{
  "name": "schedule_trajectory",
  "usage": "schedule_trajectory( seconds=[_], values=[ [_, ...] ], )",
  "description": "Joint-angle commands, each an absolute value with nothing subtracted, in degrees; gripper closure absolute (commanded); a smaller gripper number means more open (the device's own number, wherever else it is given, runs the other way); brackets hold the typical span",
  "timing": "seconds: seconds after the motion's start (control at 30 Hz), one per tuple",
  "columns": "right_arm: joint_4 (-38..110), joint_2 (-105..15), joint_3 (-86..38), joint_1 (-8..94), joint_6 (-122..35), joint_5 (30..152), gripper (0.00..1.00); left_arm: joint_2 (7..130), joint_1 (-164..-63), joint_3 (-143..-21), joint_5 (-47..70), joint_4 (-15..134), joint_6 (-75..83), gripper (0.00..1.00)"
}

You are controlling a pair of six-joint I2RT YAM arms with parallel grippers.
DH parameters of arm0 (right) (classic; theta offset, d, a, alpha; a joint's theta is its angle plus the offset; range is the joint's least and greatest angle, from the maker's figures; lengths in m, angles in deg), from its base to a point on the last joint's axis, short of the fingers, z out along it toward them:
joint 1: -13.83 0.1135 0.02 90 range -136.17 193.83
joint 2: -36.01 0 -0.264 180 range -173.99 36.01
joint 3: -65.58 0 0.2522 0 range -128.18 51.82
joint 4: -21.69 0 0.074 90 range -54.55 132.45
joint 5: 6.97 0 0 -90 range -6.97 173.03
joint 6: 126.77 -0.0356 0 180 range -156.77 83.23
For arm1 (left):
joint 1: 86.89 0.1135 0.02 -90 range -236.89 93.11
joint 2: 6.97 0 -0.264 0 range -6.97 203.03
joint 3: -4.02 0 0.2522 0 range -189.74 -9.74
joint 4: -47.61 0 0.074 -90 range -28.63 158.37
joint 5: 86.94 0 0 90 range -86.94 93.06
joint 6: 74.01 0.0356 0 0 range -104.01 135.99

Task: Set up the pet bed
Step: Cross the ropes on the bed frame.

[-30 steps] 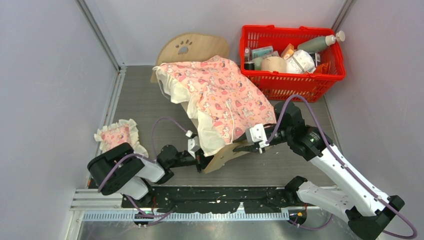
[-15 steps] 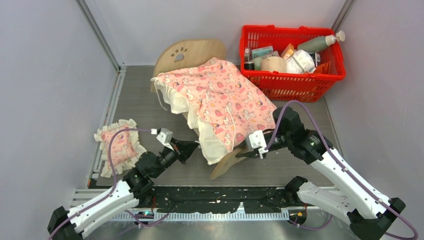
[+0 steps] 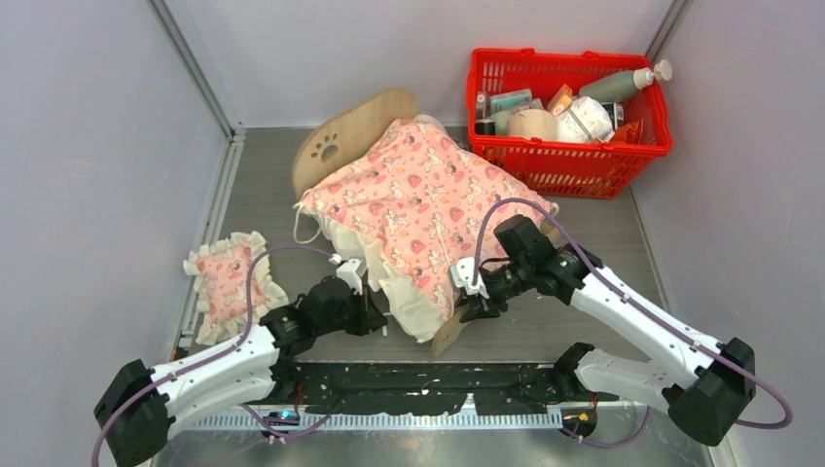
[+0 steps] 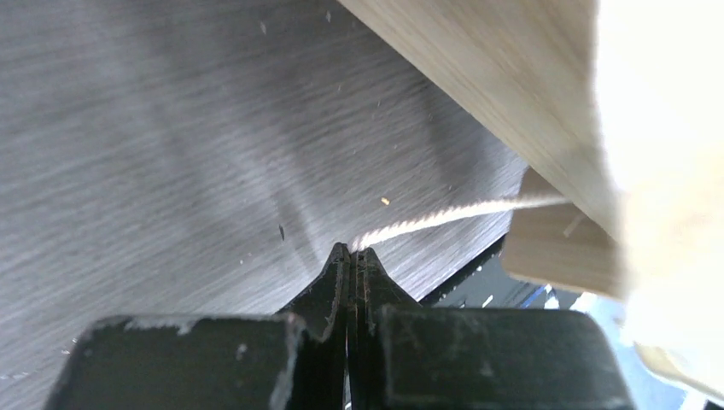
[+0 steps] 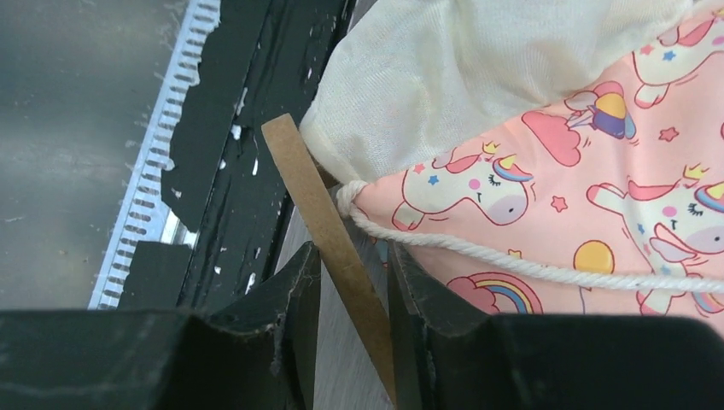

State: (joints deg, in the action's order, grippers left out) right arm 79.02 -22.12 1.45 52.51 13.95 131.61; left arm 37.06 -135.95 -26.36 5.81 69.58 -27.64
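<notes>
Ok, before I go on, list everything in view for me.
table: one, grey, under it all
bed: one, light plywood, mid-table
blanket: one, pink print, cream frill, draped over the bed
cord: one, white, off the bed's near end
pillow: one, pink, cream frill, table's left side
basket: one, red, far right corner
bottle: one, grey-green, pump top, in the basket
goods: several, mixed, in the basket
left pincer: one, black, shut on the cord
right pincer: one, black, astride the bed's foot board, grip unclear
</notes>
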Motion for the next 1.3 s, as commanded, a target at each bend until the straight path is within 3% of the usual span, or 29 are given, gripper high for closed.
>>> schedule_trajectory(
  seconds=[0.0,0.27,0.43,0.67,1.27],
  values=[
    [64.49,-23.80,0.32,48.97,8.32,110.40,0.94,40.00,-136.58,-25.57,11.13,68.12,-31.52,1.00],
    [59.55,-18.88,1.00,48.93,-9.55,110.59,0.50,37.25,-141.78,-21.81,12.34,64.54,-34.01,1.00],
    [49.76,-14.70,3.40,48.99,-23.66,109.64,0.31,36.02,-144.62,-19.97,9.44,63.34,-35.86,1.00],
    [45.94,-19.44,0.71,49.70,-42.43,96.54,0.37,36.35,-148.93,-19.23,6.23,61.77,-37.89,1.00],
    [49.23,-35.64,-5.35,58.38,-42.58,80.77,0.41,24.62,-155.14,-18.91,2.43,66.91,-42.64,1.00]
  ],
)
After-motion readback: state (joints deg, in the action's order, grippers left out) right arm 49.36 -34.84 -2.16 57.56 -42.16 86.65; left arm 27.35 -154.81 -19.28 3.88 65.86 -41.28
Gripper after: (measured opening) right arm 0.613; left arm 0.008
